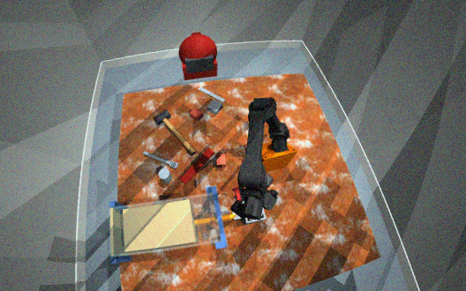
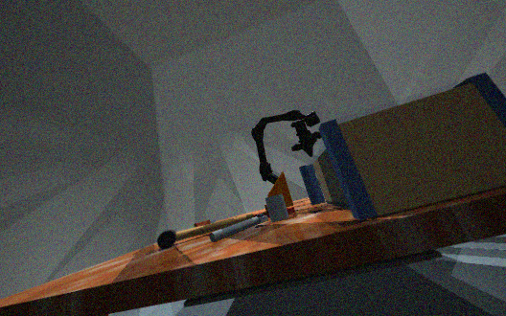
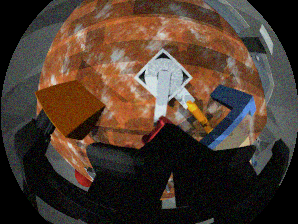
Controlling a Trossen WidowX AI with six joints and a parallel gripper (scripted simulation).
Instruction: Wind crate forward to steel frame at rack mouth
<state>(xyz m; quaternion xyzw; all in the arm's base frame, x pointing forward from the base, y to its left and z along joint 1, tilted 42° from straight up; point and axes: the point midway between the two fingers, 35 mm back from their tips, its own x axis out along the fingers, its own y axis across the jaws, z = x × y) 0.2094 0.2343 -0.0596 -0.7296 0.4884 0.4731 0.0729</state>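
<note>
Right now the pincer hangs over the winch, fingers shut all the way w/ nothing between them. A red bit shows by the tips in the wrist view; prob. the grip of the winch handle.

Crate sits flat in the cubby, on the far side of the frame from the winch. A gap shows betw. crate front and frame, so winding looks not yet done. Strap runs from the winch through the frame to the crate, yellow-orange, looks about straight.

Handling, as a guess:
- Crate: big, boxy, stiff, prob. heavy vs. this arm. Don't grab or push it; pull comes only via strap. It could tip or ride up if wound fast, so slow, even turns.
- Winch: small grey post on a white plate, fixed to the surface. The handle is already on top, its red grip there to take hold of.
- Handle: likely the pale grey crank with a red grip, already on top of the winch, not sure tho. Rigid, thin, light. Take it by the red grip, fingers opened first, key end kept down in the winch.
- Hammer and grey bar lie further out from the winch than the red bar; leave them.

Writing: none readable on the winch, crate or tools. No brand marks seen in any view.
</note>
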